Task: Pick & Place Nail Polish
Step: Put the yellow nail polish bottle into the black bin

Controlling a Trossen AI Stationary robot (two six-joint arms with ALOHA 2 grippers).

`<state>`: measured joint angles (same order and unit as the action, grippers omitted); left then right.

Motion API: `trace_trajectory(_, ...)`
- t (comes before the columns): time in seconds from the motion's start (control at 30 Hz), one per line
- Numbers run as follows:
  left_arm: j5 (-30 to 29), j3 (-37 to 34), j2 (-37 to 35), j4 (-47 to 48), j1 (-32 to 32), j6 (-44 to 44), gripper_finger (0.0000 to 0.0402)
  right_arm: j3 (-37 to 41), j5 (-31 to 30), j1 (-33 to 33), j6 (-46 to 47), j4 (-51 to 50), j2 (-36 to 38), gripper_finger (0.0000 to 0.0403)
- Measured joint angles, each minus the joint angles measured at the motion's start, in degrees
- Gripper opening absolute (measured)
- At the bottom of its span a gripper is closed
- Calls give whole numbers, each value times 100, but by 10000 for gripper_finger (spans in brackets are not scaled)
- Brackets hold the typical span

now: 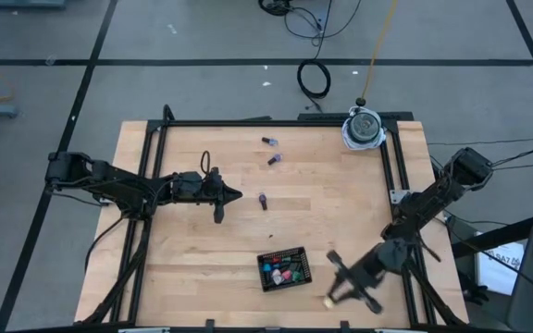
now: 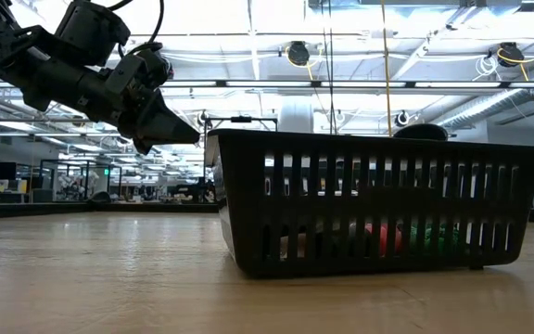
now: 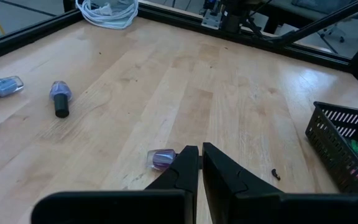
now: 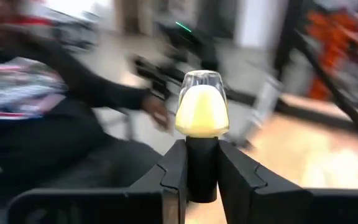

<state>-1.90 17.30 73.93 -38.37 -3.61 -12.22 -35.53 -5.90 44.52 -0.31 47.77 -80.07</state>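
Note:
Three nail polish bottles lie on their sides on the wooden table: a purple one near the middle, and two more farther back. A black slotted basket near the front edge holds several coloured bottles. My left gripper hovers shut just beside the purple bottle, touching nothing. My right gripper hangs to the right of the basket, shut on a pale yellow bottle. My right gripper pinches the yellow bottle's dark cap between its two fingers. The glass body sticks out past the fingertips, in line with the fingers, which lie about level. The bottle is lifted clear of the table.
A coil of white cable sits at the far right corner. Black frame rails run along the table's edges. A seated person shows beyond the table in the right wrist view. Bare wood lies between the basket and the loose bottles.

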Motion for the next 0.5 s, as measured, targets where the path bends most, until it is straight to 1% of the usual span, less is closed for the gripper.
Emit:
trace_trajectory(0.13, -1, 0, 0, 0, -1, -1, 19, 0, -751, -364, 521, -715, 0, 49)
trace_trajectory(0.27, 0, 0, 0, -1, -1, -1, 19, 0, -1397, -706, 808, -1051, 1, 49)
trace_trajectory(0.37, -1, 0, 0, 0, -1, 2, 19, 0, -1991, -855, 613, -1039, 0, 49)
trace_trajectory(0.5, -1, 0, 0, 0, -1, -1, 19, -2, -2682, -1008, -90, -700, 1, 49)
